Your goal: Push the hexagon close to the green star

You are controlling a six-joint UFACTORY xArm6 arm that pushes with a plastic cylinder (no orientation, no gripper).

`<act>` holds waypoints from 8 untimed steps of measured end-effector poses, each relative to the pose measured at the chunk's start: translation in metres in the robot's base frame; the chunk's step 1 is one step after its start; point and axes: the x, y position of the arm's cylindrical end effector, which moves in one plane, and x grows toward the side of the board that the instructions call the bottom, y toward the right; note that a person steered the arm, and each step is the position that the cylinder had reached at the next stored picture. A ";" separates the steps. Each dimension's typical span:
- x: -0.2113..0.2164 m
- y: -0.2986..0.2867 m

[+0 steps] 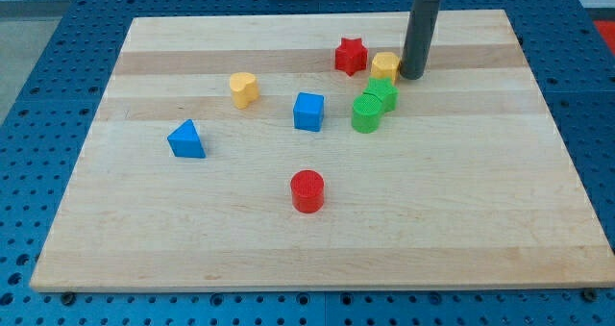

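No jaws on this rig, just the rod, so nothing is held. My tip (411, 75) sits near the surface's (288, 249) top edge, right of centre, touching or just beside the yellow hexagon (385, 66) on its right side. Hexagon is just above the two green blocks: green star (381, 94), I think, the upper one, green block (366, 113) below it. Red star (351, 56) is just left of the hexagon. Judgement: hexagon already near target; tip placed to nudge left, but a downward push would close the gap better.
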 end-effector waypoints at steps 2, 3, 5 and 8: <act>-0.036 0.002; -0.039 0.002; -0.039 -0.011; -0.028 -0.017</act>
